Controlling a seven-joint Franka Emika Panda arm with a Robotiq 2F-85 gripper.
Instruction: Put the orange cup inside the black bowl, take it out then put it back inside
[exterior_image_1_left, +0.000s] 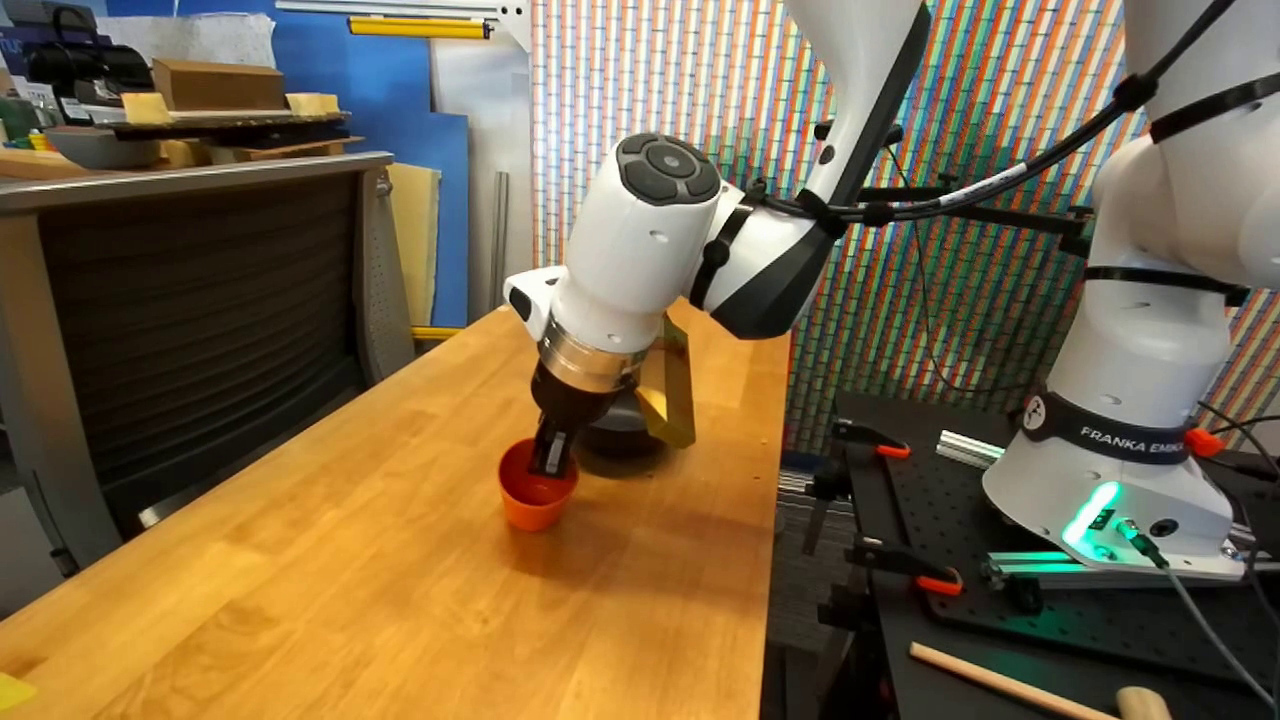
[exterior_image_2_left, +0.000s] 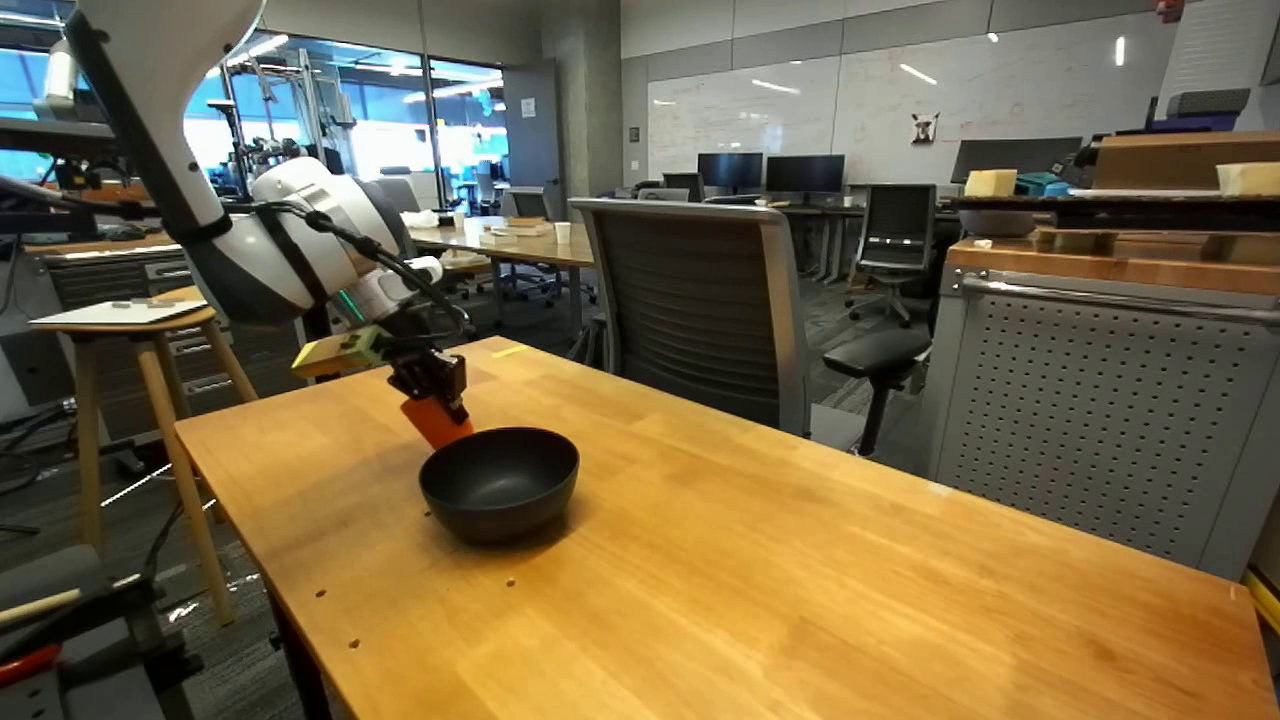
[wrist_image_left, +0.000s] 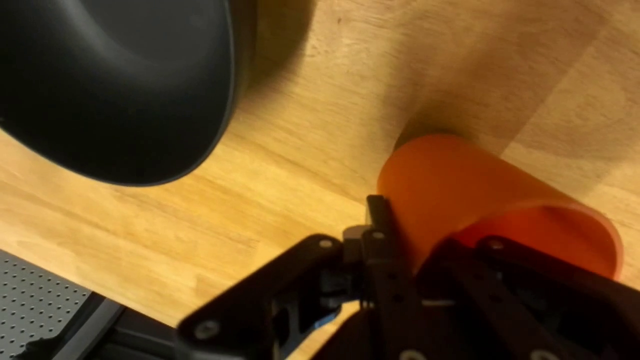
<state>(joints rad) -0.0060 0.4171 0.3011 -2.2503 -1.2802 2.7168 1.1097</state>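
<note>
The orange cup is tilted and held at its wall by my gripper. In the wrist view, one finger lies along the outside of the cup and the other goes inside its rim; that inner fingertip is hidden. The gripper looks shut on the wall. The cup's shadow suggests it is a little above the table. The black bowl stands upright and empty on the table, beside the cup. The bowl is upper left in the wrist view and partly hidden behind the gripper in an exterior view.
The wooden table carries the bowl. A dark office chair stands at its long edge. A grey perforated cabinet is beyond the chair. The robot base is on a black side table with clamps.
</note>
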